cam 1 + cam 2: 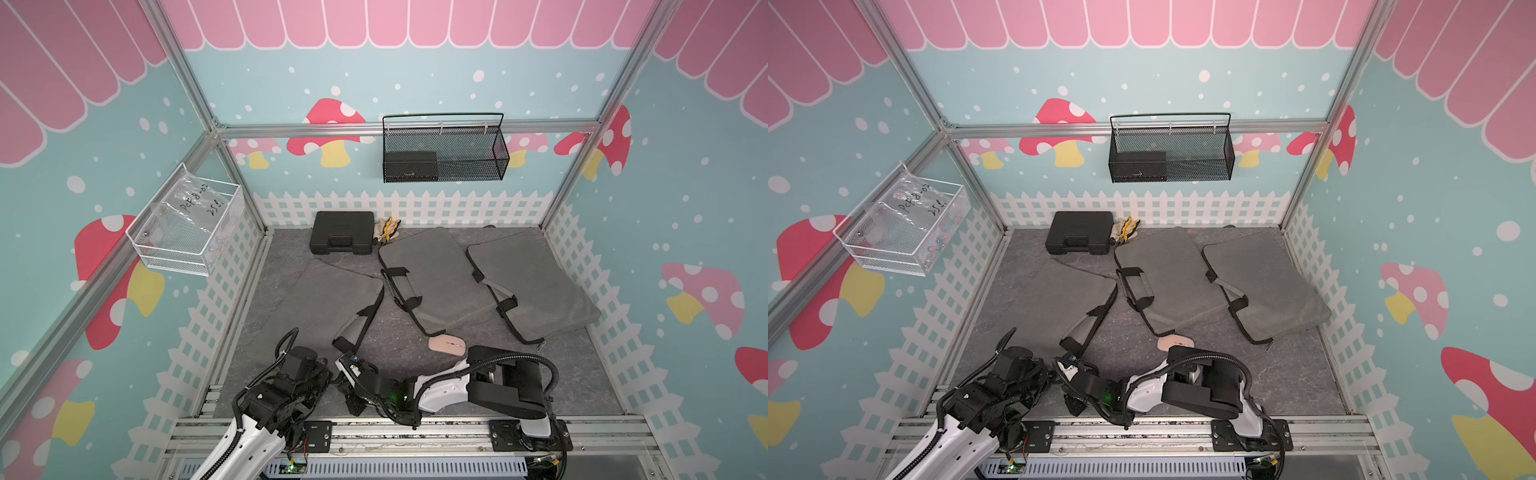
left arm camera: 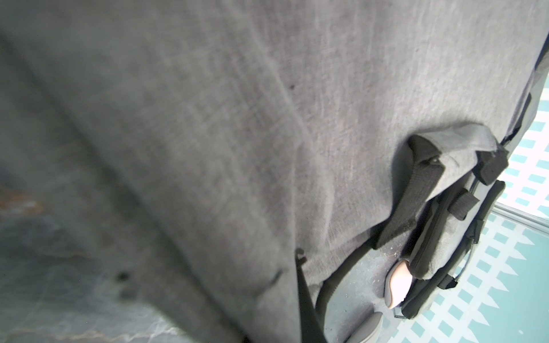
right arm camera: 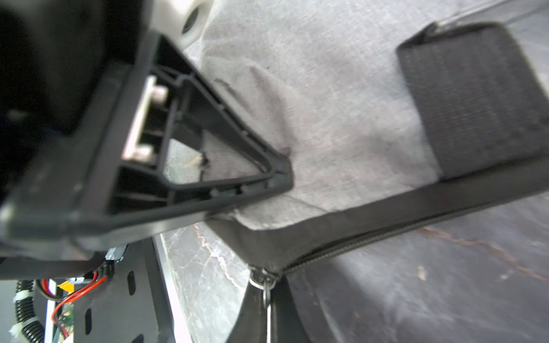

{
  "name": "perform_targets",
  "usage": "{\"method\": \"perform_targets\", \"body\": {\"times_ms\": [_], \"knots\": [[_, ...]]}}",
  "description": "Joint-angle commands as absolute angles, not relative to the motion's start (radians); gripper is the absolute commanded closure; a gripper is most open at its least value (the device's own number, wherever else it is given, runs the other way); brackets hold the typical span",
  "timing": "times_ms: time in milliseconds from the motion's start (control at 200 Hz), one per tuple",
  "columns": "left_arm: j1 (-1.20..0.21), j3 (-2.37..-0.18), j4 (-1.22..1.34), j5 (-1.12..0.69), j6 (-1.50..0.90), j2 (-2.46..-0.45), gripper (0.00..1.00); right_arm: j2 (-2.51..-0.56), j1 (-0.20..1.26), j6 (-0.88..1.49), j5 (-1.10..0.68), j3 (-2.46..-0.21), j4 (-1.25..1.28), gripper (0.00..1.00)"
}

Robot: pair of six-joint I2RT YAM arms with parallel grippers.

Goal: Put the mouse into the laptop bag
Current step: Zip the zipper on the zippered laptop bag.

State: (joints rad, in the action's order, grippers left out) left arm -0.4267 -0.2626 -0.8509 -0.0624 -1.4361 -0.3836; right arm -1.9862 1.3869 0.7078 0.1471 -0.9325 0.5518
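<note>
Mushroom-print walls (image 1: pixel 415 83); grey marbled tabletop (image 1: pixel 582 374) bearing laptop bags (image 1: pixel 432 278), pink mouse (image 1: pixel 446 345).

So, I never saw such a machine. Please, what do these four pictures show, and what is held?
It is a robot: a left arm and a right arm. Two pictures look down from above; the other two come from cameras on the wrists. On the table lie three grey laptop bags, a pink mouse, a black case and gloves. The right tool is shut on the nearest bag's zipper pull. The left tool, hidden under its arm, is shut too; nothing holds the mouse.
</note>
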Motion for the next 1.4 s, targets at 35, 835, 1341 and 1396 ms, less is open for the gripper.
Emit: {"method": "perform_targets", "body": {"times_ms": [35, 835, 1341, 1396], "knots": [[-0.418, -0.270, -0.891, 0.027, -1.423, -0.382, 1.00, -1.965, 1.324, 0.738, 0.164, -0.887, 0.487, 1.00], [-0.415, -0.421, -1.178, 0.232, -1.404, -0.258, 1.00, -2.010, 1.066, 0.780, 0.204, -0.900, 0.247, 1.00], [-0.415, -0.543, -1.355, 0.427, -1.439, -0.259, 1.00, -1.991, 0.890, 0.739, 0.213, -0.944, 0.206, 1.00], [-0.414, -0.553, -1.358, 0.439, -1.436, -0.272, 1.00, -1.987, 0.881, 0.738, 0.217, -0.943, 0.206, 1.00]]}}
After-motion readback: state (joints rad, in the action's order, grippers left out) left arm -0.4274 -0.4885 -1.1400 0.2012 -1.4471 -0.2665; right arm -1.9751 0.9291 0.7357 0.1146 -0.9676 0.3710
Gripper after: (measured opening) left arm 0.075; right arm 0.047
